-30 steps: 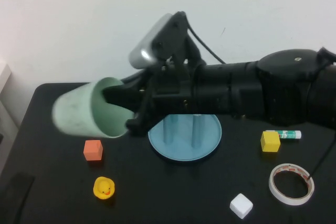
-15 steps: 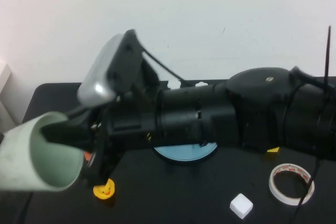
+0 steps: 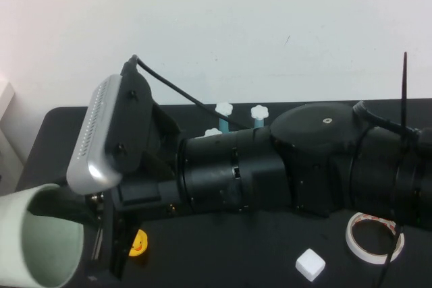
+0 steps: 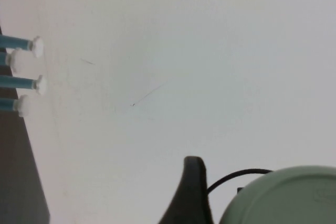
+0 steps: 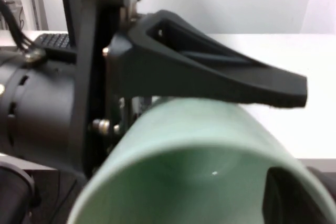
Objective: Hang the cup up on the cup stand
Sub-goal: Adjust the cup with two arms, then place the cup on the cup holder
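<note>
The pale mint-green cup (image 3: 37, 244) is held in the air at the near left, its mouth facing the high camera. My right gripper (image 3: 101, 244) is shut on its rim, one finger (image 5: 220, 80) lying over the outer wall and the other (image 5: 283, 195) inside the cup (image 5: 189, 177). The right arm reaches across the whole table. Of the cup stand (image 3: 223, 108), only three white-capped blue post tops show behind the arm; its base is hidden. Its posts (image 4: 21, 61) also show in the left wrist view. My left gripper (image 4: 192, 192) is outside the high view, next to the cup's base (image 4: 283, 198).
On the black table (image 3: 61, 126) a yellow duck (image 3: 138, 242) lies under the right wrist. A white cube (image 3: 310, 264) and a tape roll (image 3: 374, 236) lie near right. A white wall stands behind the table.
My right arm has swung the cup from beside the stand to the near left, close to the camera. The arm now hides the stand's base and the orange and yellow cubes.
</note>
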